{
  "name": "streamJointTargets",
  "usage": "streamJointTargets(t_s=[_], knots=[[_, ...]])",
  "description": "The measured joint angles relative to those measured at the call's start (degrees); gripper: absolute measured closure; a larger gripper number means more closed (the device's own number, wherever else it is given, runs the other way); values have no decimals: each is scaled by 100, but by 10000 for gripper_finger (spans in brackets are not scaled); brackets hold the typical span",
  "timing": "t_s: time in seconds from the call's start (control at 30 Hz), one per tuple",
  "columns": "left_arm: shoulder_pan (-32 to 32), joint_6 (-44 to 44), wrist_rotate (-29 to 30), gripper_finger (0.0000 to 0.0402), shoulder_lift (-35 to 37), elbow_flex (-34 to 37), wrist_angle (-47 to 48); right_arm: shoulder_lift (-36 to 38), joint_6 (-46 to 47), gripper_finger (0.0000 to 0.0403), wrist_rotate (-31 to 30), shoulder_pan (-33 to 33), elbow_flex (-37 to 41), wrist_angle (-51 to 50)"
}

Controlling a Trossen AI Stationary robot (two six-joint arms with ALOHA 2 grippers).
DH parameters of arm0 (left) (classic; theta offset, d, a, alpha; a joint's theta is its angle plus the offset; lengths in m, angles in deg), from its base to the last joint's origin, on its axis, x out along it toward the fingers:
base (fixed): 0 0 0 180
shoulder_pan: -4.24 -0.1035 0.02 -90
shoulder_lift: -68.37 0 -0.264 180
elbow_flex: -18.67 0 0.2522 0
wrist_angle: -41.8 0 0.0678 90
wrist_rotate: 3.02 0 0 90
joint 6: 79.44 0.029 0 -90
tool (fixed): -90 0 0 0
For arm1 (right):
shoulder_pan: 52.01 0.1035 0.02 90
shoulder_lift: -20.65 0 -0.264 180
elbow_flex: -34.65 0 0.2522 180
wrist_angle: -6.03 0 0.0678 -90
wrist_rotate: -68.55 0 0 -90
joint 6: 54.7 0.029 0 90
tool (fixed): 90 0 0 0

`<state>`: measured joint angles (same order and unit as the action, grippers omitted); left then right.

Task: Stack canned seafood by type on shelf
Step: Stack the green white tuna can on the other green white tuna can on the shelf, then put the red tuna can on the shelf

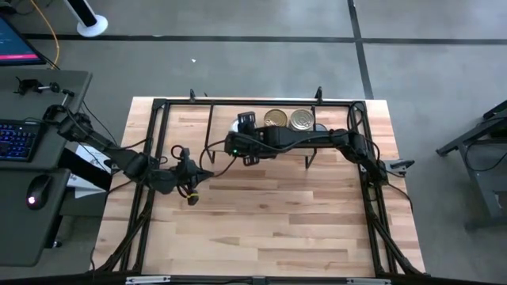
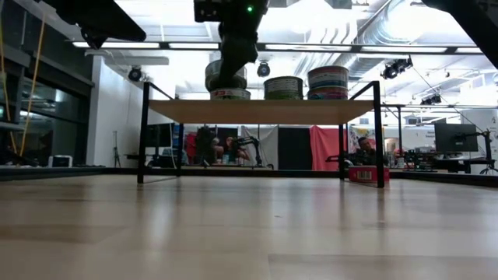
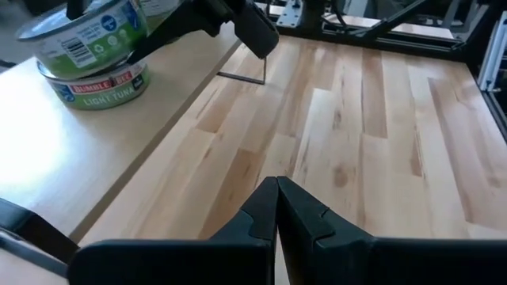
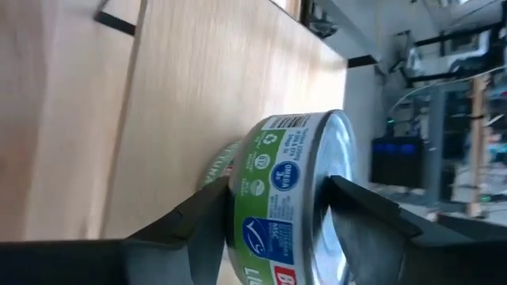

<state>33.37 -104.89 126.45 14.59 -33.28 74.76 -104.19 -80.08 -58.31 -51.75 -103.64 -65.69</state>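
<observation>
- Right tool (image 4: 269, 210) – reaches across the shelf (image 1: 222, 119) from the desk's right side; fingers clamp a green-label tin (image 4: 289, 198), one finger over its lid, the other under its bottom edge.
- That tin sits on top of another tin, the Bumble Bee light tuna tin (image 3: 99, 83), at the shelf's left part. Left wrist view shows the upper one slightly tilted on the lower; can't tell if it is fully set down.
- Low view: the 2-tin stack is under the right arm's wrist, resting on the shelf top (image 2: 264, 110).
- Other tins on the shelf, to the right of the stack: a gold-top tin (image 1: 276, 119) and, just beside it, a silver-top tin (image 1: 301, 119). In the low view they show as a single tin (image 2: 283, 87) and a taller pile (image 2: 327, 82) w/ pink-banded labels.
- Shelf stands at the far edge of the desk (image 1: 269, 214), light wood top on thin black legs.
- Left tool (image 3: 276, 207) – closed, fingertips pressed together, nothing between them. It hangs over bare desk on the left side, near the shelf's front-left corner, well apart from the tins.
- Beyond the desk: monitor & keyboard (image 1: 17, 138) on a side stand at left; the low view's room behind shows a red cloth (image 2: 323, 148).
</observation>
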Motion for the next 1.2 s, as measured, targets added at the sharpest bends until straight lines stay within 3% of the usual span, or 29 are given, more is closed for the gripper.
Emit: streamJointTargets(t_s=[0.33, 0.63, 0.87, 1.0, 1.13, 1.2], knots=[[-28, -210, -77, 401, 0, 0, 7, 0, 357, 164, 16, -90, -4, -482], [-124, -195, -87, 401, 0, 0, 20, 0, -9, 162, 64, -164, -107, -213], [-181, -195, -144, 402, 0, 0, 28, -4, 97, 162, 454, -132, -502, -322], [-179, -197, -345, 401, -2, 0, 24, 17, 1125, 162, 1200, -27, -1069, -806], [-258, -199, -485, 401, -71, 0, 34, 447, 2475, 164, 2386, 159, -531, -1094], [-353, -199, -711, 402, -103, 0, -4, 651, 2773, 171, 2640, 363, -46, -1476]])
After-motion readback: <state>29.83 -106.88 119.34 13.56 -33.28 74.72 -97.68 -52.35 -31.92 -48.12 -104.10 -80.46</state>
